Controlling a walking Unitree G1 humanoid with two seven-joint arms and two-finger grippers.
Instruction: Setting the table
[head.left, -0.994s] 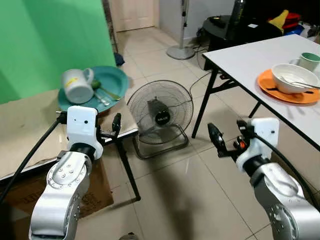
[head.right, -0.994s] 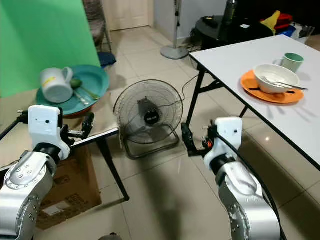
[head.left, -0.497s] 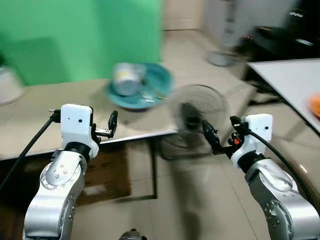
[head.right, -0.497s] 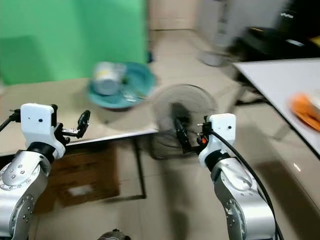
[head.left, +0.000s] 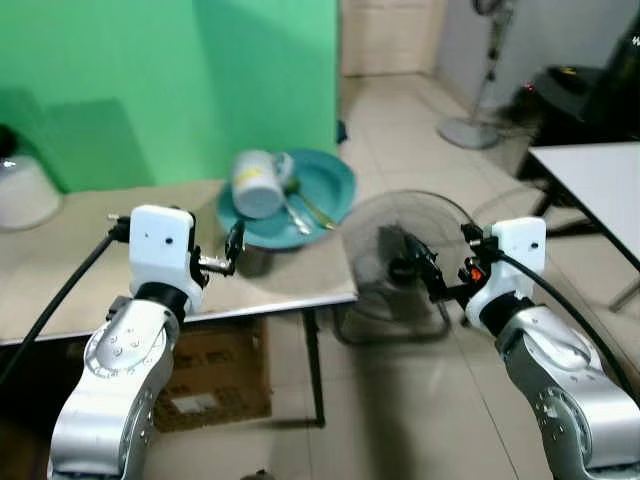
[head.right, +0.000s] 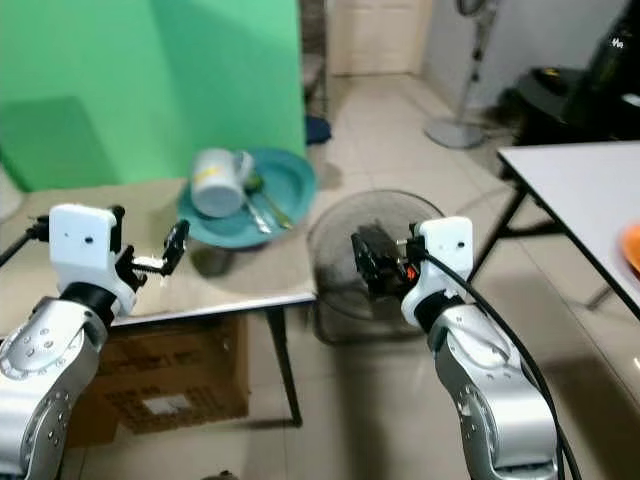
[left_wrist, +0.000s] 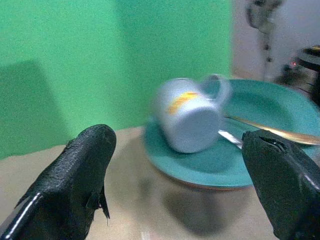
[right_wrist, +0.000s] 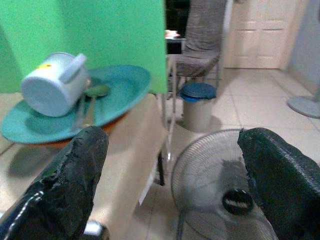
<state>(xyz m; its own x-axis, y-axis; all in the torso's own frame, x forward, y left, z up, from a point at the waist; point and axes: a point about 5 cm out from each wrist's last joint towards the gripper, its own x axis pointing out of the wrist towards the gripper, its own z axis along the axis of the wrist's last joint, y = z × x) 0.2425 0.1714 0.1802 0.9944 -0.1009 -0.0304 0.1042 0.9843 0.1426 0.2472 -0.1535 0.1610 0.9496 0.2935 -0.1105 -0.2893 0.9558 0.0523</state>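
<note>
A teal plate (head.left: 325, 190) sits at the far right corner of a beige table (head.left: 80, 270). On it a white mug (head.left: 257, 182) lies on its side beside some cutlery (head.left: 300, 212). My left gripper (head.left: 228, 254) hovers over the table just short of the plate, open; in the left wrist view its fingers (left_wrist: 82, 165) stand wide apart with the mug (left_wrist: 187, 115) ahead between them. My right gripper (head.left: 418, 270) is open in the air past the table's right edge, in front of the floor fan. The right wrist view has the plate (right_wrist: 117, 87) and mug (right_wrist: 52, 85) ahead.
A floor fan (head.left: 400, 245) stands on the tiles right of the beige table. A white table (head.left: 600, 175) reaches in from the right. A cardboard box (head.left: 205, 375) lies under the beige table. A green screen (head.left: 170, 80) stands behind, and a pedestal fan base (head.left: 465, 130) sits far back.
The camera has swung left: the beige table and teal plate are now central, and the white table with the orange plate has slid off to the right. Both grippers stay open.
</note>
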